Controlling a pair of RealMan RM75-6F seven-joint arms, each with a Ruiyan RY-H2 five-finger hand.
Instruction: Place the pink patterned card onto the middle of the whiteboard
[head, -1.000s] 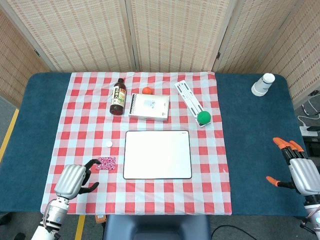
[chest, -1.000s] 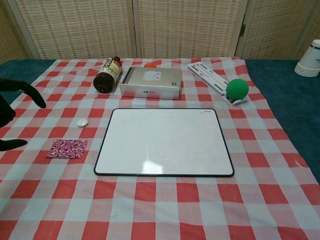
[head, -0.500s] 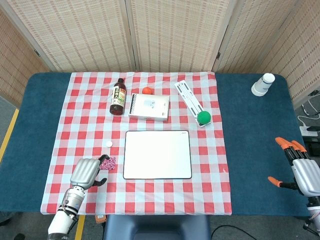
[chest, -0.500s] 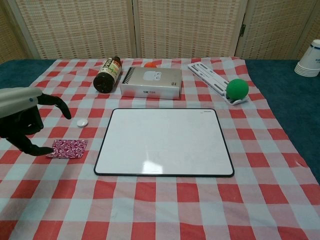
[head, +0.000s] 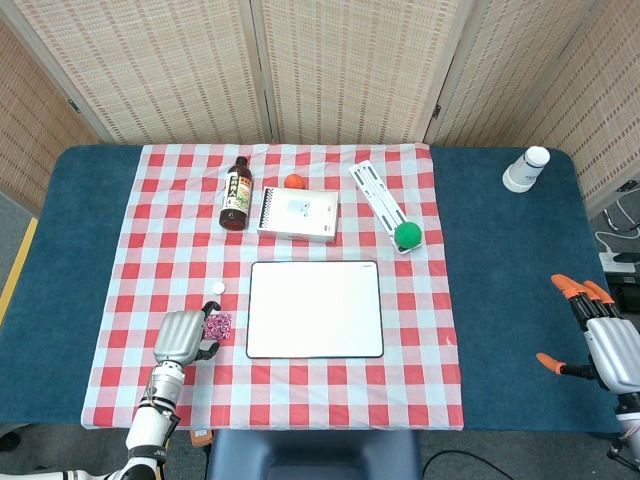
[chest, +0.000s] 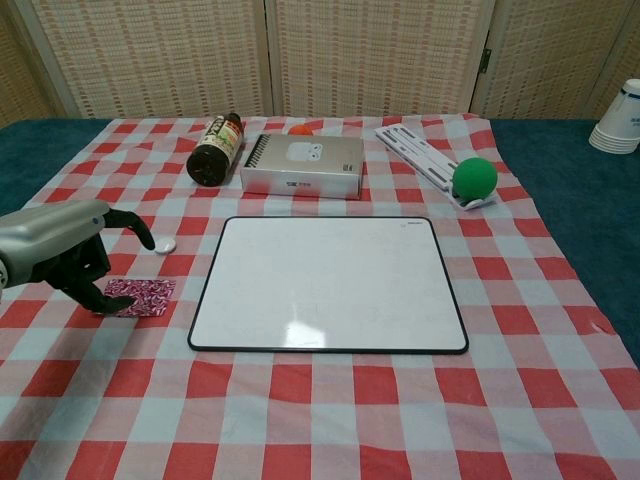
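Two hands in play here, and only the one at the lower left has done anything since the earlier shots. The left hand has slid in from the lower-left corner of the head view and now sits right over the pink patterned card, covering its left part; a second ago it was well clear of it. In the chest view its dark fingers are curled down with the tips apart, one finger poking out toward the little white cap. It hasn't actually got hold of the card, but can't tell if it's touching or resting on it. The card itself hasn't budged: flat on the checkered cloth, just left of the whiteboard, not on it.

Moving right, nothing else has shifted. The whiteboard lies bare in the centre. Above it, along the upper part of the frame, are the dark bottle on its side, the silver box with an orange ball behind it, then the white strip with the green ball at its lower end. Upper right there's a white cup on the blue table.

At the lower right edge the right hand is parked where it was, orange-tipped fingers spread, holding nothing.
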